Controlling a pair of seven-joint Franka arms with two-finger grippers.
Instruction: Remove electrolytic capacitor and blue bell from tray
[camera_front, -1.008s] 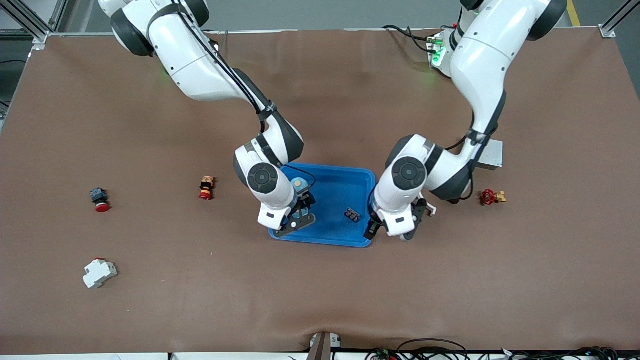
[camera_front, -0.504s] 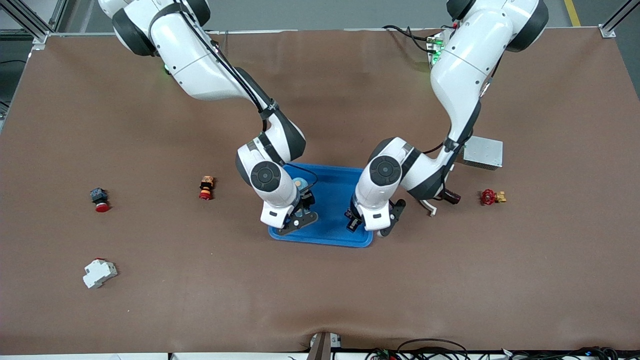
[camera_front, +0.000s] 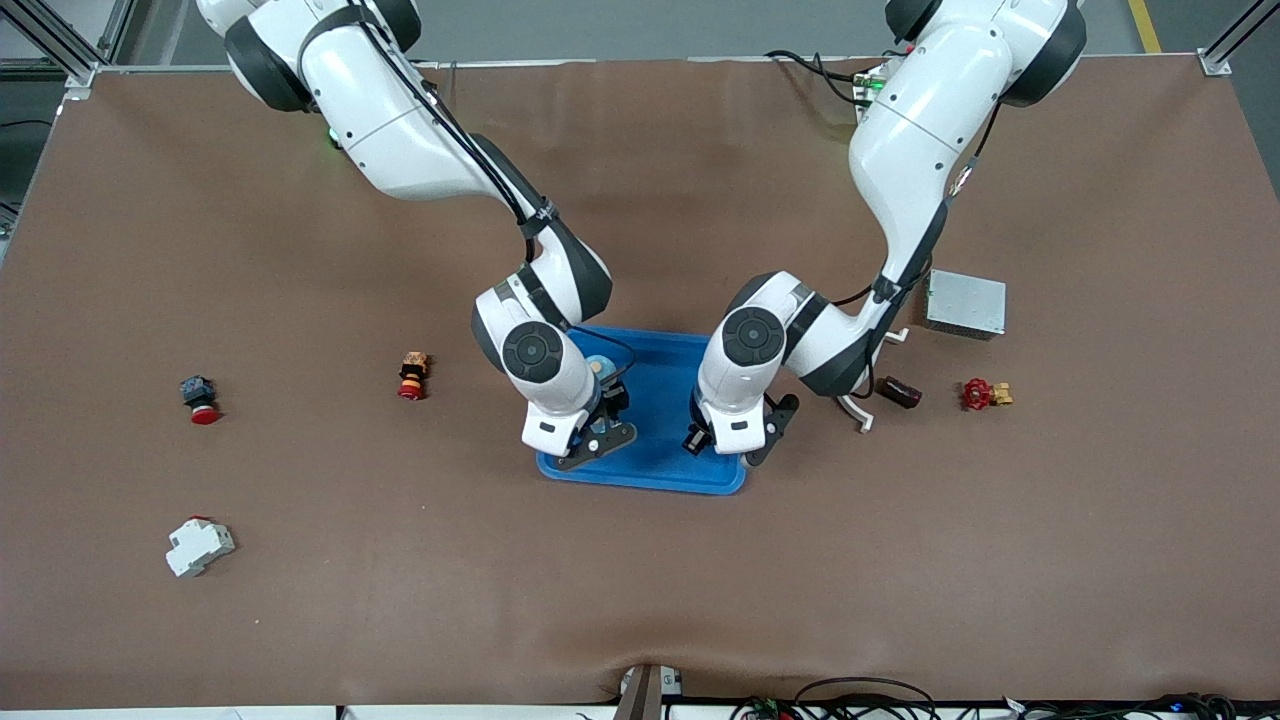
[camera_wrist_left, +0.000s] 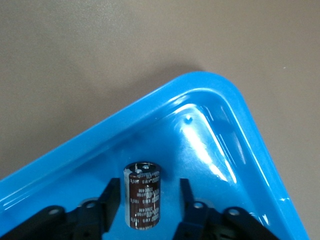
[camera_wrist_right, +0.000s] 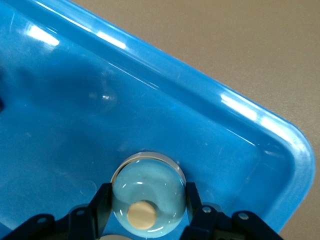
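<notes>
The blue tray (camera_front: 650, 472) lies at mid-table. My right gripper (camera_front: 606, 388) reaches down into the tray's end toward the right arm. It is shut on the bell (camera_wrist_right: 147, 197), a pale blue dome with a tan button, with both fingers against the dome's sides; the right gripper (camera_wrist_right: 147, 192) keeps it on the tray floor (camera_wrist_right: 60, 100). Part of the bell (camera_front: 598, 368) shows from the front. My left gripper (camera_front: 698, 438) is down in the tray's other end. The dark brown capacitor (camera_wrist_left: 142, 197) lies between the open fingers of the left gripper (camera_wrist_left: 148, 189), with a gap on each side, near the tray corner (camera_wrist_left: 215, 85).
Toward the left arm's end lie a white bracket (camera_front: 860, 410), a dark brown part (camera_front: 898, 392), a red valve (camera_front: 985, 393) and a grey metal box (camera_front: 965, 303). Toward the right arm's end lie an orange-red button (camera_front: 412, 375), a red push button (camera_front: 198, 398) and a white breaker (camera_front: 198, 545).
My left gripper has moved from beside the tray into it, straddling the capacitor with narrowing fingers. My right gripper has closed on the bell. The bracket and dark part are now uncovered.
</notes>
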